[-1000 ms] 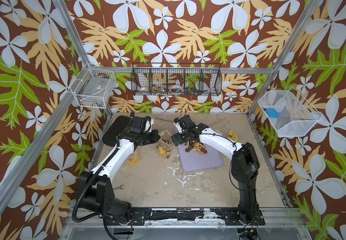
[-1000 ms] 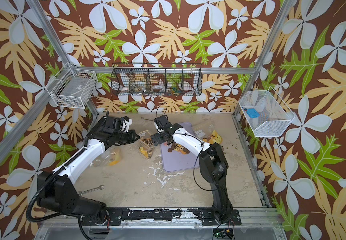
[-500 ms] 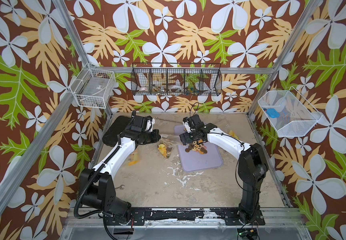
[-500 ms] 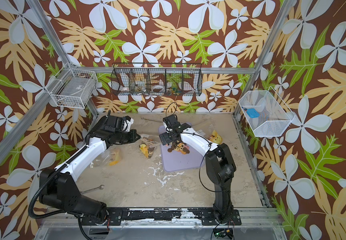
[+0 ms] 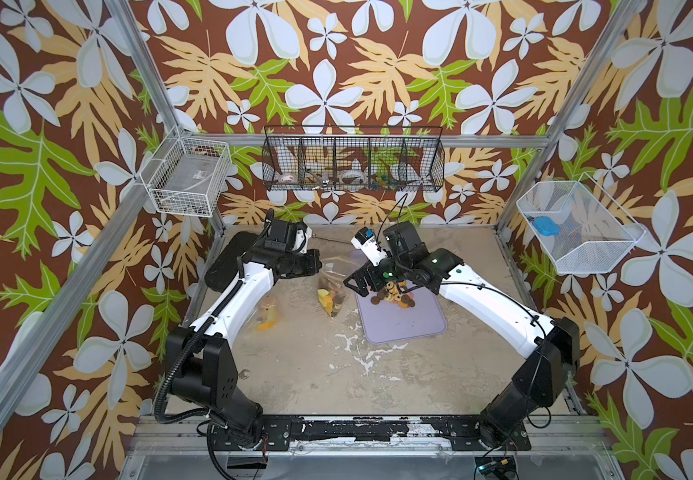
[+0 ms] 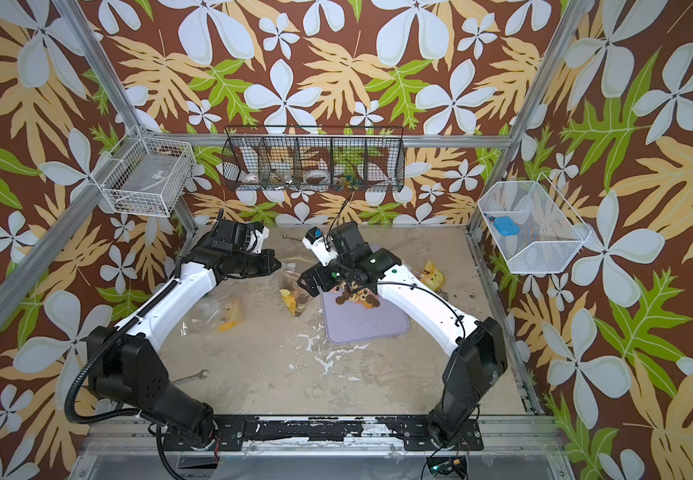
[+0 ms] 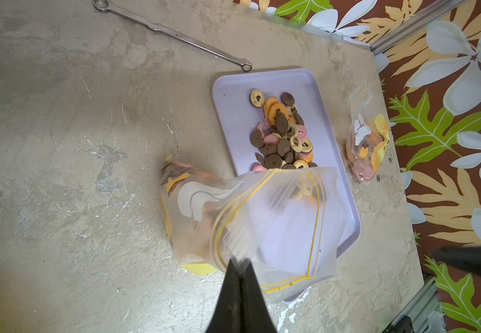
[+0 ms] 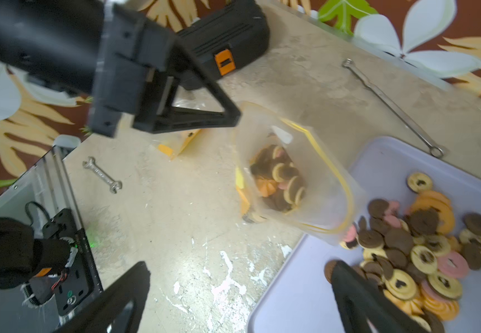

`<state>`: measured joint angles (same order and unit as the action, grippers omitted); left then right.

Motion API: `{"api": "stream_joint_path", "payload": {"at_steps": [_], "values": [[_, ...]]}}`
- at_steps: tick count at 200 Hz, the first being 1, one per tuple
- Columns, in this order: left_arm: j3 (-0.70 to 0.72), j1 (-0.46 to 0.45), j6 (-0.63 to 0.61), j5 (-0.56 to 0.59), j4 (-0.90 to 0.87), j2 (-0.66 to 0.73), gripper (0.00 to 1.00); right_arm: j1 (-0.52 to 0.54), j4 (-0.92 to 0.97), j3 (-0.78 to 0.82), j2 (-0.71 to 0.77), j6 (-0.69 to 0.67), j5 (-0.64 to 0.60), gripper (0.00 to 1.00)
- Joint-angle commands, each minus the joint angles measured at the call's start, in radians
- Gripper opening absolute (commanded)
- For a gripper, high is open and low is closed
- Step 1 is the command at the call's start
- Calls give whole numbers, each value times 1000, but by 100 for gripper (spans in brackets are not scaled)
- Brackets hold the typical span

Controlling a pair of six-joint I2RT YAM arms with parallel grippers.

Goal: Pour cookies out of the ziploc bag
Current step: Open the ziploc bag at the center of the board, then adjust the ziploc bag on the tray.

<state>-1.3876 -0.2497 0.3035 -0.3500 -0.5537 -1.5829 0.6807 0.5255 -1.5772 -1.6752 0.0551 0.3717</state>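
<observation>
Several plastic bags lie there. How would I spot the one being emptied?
Start at the lilac tray on the table. The bag stands at its edge, beside the cookie pile. Unlike the other bags lying loose, its yellow-striped mouth is pinched by the left end effector.

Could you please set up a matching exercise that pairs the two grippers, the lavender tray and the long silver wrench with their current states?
Things:
1. left gripper
2. right gripper
3. lavender rectangular plastic tray
4. long thin silver metal wrench

States:
A. lies on the bare tabletop
B. shut on the rim of the clear yellow-zipped ziploc bag
C. open, holding nothing
D. holds a pile of small round brown, orange and pink cookies

Pairs: 1-B, 2-C, 3-D, 4-A.
</observation>
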Motion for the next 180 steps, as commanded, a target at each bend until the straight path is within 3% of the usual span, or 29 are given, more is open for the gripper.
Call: {"api": "stream_joint_path", "payload": {"at_steps": [1,40,77,117,150,180], "values": [[-16,3,-25,-13,-10,-3,0,19,-55,-7,-21,-83,18,100],[-22,1,-37,-9,-28,6,0,32,-68,-89,-130,-146,11,93],[-13,1,-35,4,-30,16,0,33,-51,-152,-225,-187,21,78],[-7,2,-30,-1,-26,13,0,32,-103,-85,-241,-186,25,71],[17,3,-23,0,-16,17,0,33,-67,-166,-326,-177,46,61],[48,3,-1,-18,18,35,0,32,-85,-117,-319,-185,43,55]]}}
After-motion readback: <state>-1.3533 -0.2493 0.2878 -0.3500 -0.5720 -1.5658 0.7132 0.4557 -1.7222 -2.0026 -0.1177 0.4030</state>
